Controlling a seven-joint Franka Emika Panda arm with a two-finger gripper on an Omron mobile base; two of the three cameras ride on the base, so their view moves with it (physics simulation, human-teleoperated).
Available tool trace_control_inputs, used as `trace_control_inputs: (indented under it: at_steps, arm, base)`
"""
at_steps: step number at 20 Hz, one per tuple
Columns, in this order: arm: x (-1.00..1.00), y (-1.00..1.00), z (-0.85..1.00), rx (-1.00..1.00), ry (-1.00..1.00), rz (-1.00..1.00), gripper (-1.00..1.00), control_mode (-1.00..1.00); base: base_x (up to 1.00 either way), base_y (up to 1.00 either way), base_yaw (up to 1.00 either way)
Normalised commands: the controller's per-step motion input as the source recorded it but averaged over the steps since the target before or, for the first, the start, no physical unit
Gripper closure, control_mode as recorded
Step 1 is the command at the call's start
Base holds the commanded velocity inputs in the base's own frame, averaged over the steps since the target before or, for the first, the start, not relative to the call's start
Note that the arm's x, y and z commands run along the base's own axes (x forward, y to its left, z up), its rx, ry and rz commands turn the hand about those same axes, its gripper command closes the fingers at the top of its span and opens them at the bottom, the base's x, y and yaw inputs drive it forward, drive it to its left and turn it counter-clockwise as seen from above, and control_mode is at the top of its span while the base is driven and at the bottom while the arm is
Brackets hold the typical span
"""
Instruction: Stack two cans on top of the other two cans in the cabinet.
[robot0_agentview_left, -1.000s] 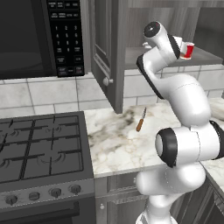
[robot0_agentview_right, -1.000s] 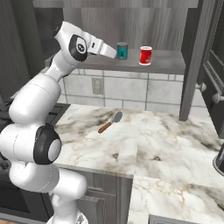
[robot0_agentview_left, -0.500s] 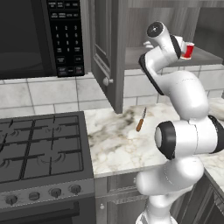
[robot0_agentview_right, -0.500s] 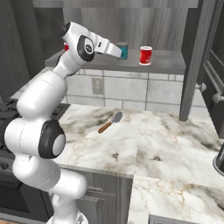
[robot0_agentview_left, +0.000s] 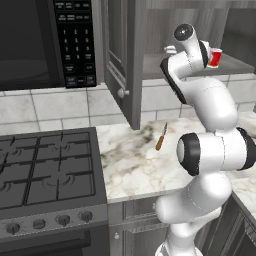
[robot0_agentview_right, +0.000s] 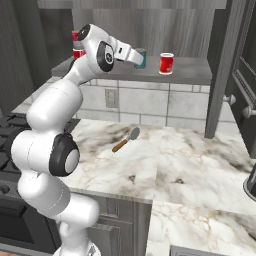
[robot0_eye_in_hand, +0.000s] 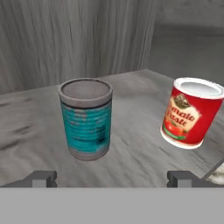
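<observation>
On the open cabinet's shelf (robot0_agentview_right: 192, 76) stand a teal can (robot0_eye_in_hand: 86, 118) and a red tomato can (robot0_eye_in_hand: 190, 111) with a white rim, both upright and a little apart. My gripper (robot0_eye_in_hand: 112, 179) is open, level with the shelf and just short of the teal can, which sits left of centre between the fingertips (robot0_eye_in_hand: 41, 178). From the right base view the gripper (robot0_agentview_right: 136, 57) half covers the teal can (robot0_agentview_right: 142, 59), with the red can (robot0_agentview_right: 166, 63) to its right. A further red-and-white can (robot0_agentview_right: 76, 49) peeks out behind the arm. The left base view shows the red can (robot0_agentview_left: 214, 57) beside the wrist.
The cabinet door (robot0_agentview_left: 122, 60) hangs open left of the arm, next to the black microwave (robot0_agentview_left: 40, 45). Below are the stove (robot0_agentview_left: 45, 170) and a marble counter (robot0_agentview_right: 170, 160) with a wooden-handled tool (robot0_agentview_right: 125, 141). Another door (robot0_agentview_right: 220, 65) stands at the right.
The hand has pushed further along the shelf toward the teal can, and the upper arm has stretched out after it. The cans have not moved and the jaws stay open.
</observation>
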Motion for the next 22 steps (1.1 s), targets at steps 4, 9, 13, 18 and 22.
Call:
trace_control_inputs:
  at_steps: [4, 9, 13, 18, 22]
  arm:
    - [0.19, -0.06, -0.01, 0.04, 0.0, 0.08, -1.0, -1.0]
    - [0.15, -0.06, -0.01, 0.02, 0.0, 0.05, -1.0, -1.0]
    - [0.18, -0.04, -0.06, 0.04, -0.01, 0.04, -1.0, -1.0]
    - [0.19, -0.02, -0.06, 0.04, 0.0, 0.04, -1.0, -1.0]
    - [0.15, -0.02, -0.05, 0.04, 0.0, 0.04, -1.0, -1.0]
  base:
    - [0.0, 0.0, 0.0]
    - [0.0, 0.0, 0.0]
    - [0.0, 0.0, 0.0]
    - [0.0, 0.0, 0.0]
    - [0.0, 0.0, 0.0]
